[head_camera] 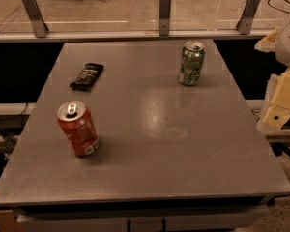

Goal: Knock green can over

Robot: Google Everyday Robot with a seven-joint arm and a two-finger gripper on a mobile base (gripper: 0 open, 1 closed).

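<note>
The green can [191, 63] stands upright on the grey table [174, 144], near its far right corner, with a silver top and a pull tab. My gripper [280, 105] shows as pale cream parts at the right edge of the camera view, off the table's right side. It is level with the can's near side and well to the right of it, not touching it.
A red-orange drink can [78, 128] stands upright at the near left of the table. A small black packet [87, 76] lies at the far left. A glass railing with metal posts [165, 12] runs behind the table's far edge.
</note>
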